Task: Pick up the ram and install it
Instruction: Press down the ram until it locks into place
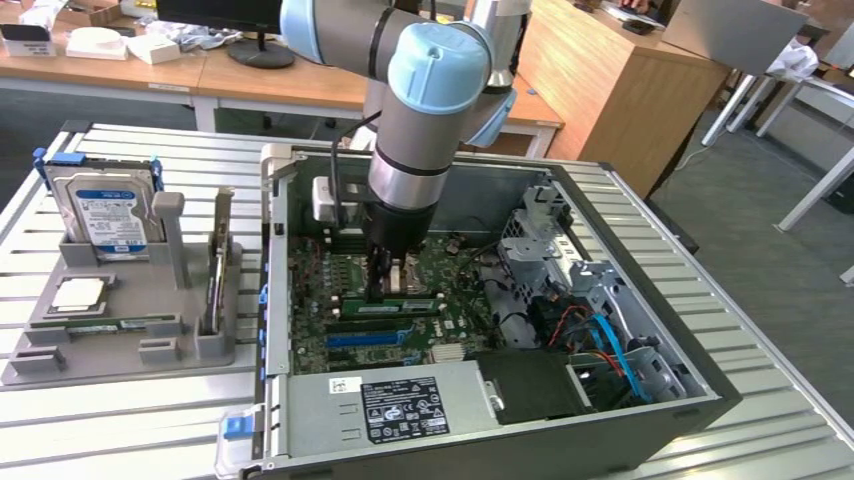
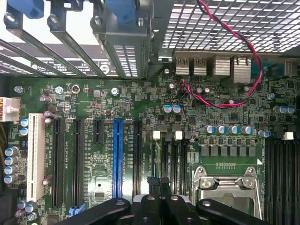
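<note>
Slatted metal bench (image 1: 120, 420), open PC case (image 1: 694, 400). Gripper (image 1: 390, 296) pinched shut low over motherboard (image 2: 93, 140). Ram (image 1: 387, 307): likely light, rigid, fragile; best gripped by long edges.

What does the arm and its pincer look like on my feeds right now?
The arm has silver-grey tube sections and rounded light-blue joint caps. A thin black cable runs down beside its lower section. Below the wrist sits a black body ending in the pincer, whose slim black fingers rise from rounded black housings.
</note>
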Controlling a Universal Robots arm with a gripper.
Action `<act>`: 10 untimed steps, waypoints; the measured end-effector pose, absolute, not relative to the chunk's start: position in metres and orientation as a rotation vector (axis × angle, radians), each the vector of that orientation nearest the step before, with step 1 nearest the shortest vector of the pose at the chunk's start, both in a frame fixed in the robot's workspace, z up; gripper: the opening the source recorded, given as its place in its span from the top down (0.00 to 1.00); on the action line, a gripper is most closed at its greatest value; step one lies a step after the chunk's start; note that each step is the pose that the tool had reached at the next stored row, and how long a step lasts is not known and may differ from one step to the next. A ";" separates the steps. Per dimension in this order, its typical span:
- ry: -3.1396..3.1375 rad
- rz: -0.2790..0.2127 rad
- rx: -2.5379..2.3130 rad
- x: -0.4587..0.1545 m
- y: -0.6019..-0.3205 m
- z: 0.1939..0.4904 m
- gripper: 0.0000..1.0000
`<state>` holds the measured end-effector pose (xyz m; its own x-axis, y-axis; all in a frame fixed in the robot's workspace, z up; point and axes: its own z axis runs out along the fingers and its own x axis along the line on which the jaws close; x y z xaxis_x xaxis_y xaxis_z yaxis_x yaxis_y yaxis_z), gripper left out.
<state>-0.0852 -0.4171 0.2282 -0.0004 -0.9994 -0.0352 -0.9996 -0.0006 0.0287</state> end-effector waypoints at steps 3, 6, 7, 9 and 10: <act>2.218 0.071 -2.218 -0.085 -0.417 0.227 0.90; 2.218 0.071 -2.218 -0.085 -0.417 0.226 0.90; 2.218 0.071 -2.218 -0.085 -0.417 0.226 0.90; 2.218 0.071 -2.218 -0.085 -0.417 0.226 0.90; 2.218 0.071 -2.218 -0.085 -0.417 0.226 0.90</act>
<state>-0.0852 -0.4172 0.2262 -0.0004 -0.9994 -0.0350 -0.9996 -0.0006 0.0289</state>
